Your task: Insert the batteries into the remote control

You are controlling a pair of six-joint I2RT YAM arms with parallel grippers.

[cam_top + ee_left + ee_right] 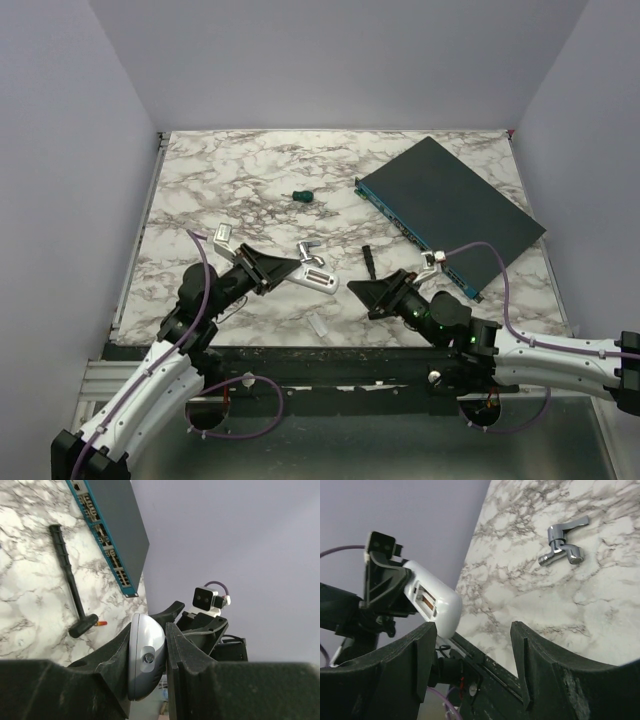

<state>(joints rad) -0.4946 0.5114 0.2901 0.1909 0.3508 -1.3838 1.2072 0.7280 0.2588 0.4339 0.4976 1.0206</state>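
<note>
Remote control (312, 276) first: from above it is seen held clear of the marble table (200, 180), pinched at one end by the left gripper (285, 268). The right gripper (362, 300) is poised just beside it, spread wide and empty. Over to the left wrist view: the remote control is clamped edge-on between the fingers (182, 650). One battery (101, 623) is spotted lying on the marble against the head of a black tool (70, 585), near the teal box (115, 530). From the right wrist, the open battery bay is turned toward the camera (a reddish strip shows inside; whether a cell is seated cannot be told), and a silver bent piece (562, 547) is seen well apart. Judged so far: bay exposed, remote presented, visible battery not yet picked up or inserted.
</note>
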